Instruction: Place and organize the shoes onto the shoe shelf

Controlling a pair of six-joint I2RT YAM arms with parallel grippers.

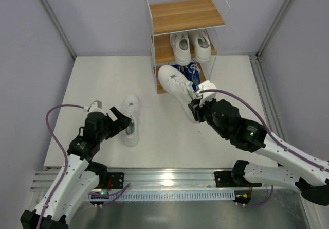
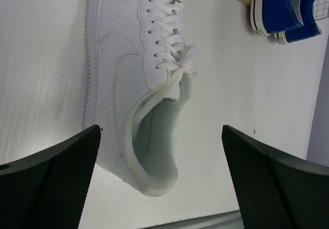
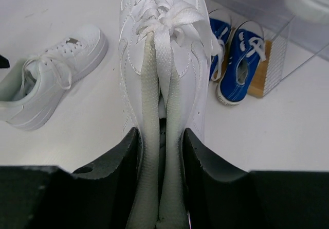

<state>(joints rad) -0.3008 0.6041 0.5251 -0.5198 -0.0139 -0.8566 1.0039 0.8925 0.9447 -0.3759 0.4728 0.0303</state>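
A lab cell: grey partition walls [image 1: 31, 43], aluminium rail [image 1: 169, 176]

both arms share one build: glossy white shells on the lower links of the left arm [image 1: 69, 175] and right arm [image 1: 293, 157], and chunky matte black housings nearer the wrists. a thin purple cable [image 1: 55, 131] runs along the left arm, and a second purple cable [image 1: 239, 101] along the right, whose black casing shows a tiny green light [image 1: 250, 132]. the fingers [image 2: 49, 185] of the left gripper [image 2: 160, 131] are black wedges with a fine mesh grain, while the right gripper [image 3: 160, 134] has smoother dark grey fingers [image 3: 115, 175].
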